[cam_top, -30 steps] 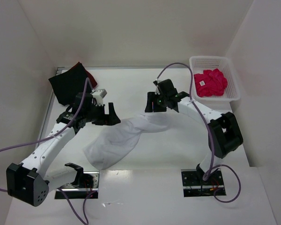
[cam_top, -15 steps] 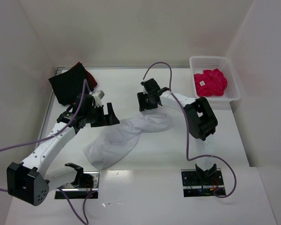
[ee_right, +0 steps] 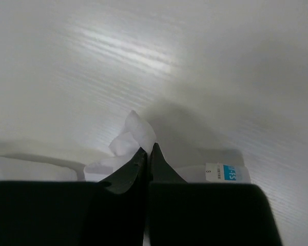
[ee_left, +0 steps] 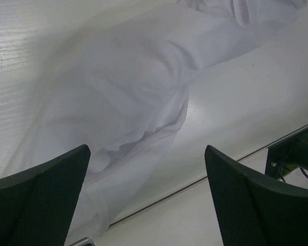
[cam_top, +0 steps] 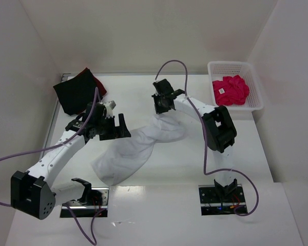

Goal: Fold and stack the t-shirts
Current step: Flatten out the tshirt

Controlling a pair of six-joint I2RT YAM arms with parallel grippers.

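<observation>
Since the white t-shirt (cam_top: 124,160) lies as a twisted rope of cloth and not as a flat sheet, the step in hand looks to be spreading it out, before any fold is made. Its bulkiest part sits low and left of centre in the top view, on the counter (cam_top: 190,164), and from there it narrows and runs up and to the right toward the middle of the frame. The left jaws hang just over the shirt's upper left edge, spread wide apart and holding nothing; in the left wrist view both fingers (ee_left: 38,197) frame the rumpled shirt below them. Farther back, the right jaws are pressed together on a small tuft of white cloth (ee_right: 129,134) at the shirt's far end, with a printed label (ee_right: 223,172) lying just beside it. The next move probably calls for the right arm alone to lift the shirt off the table, to let it hang and take out the twist. At the upper left lies the black t-shirt (cam_top: 72,97), with the dark red t-shirt (cam_top: 95,81) peeking out at its far edge; at the upper right the pink-red t-shirt (cam_top: 230,90) sits bunched in the white basket (cam_top: 228,63).
</observation>
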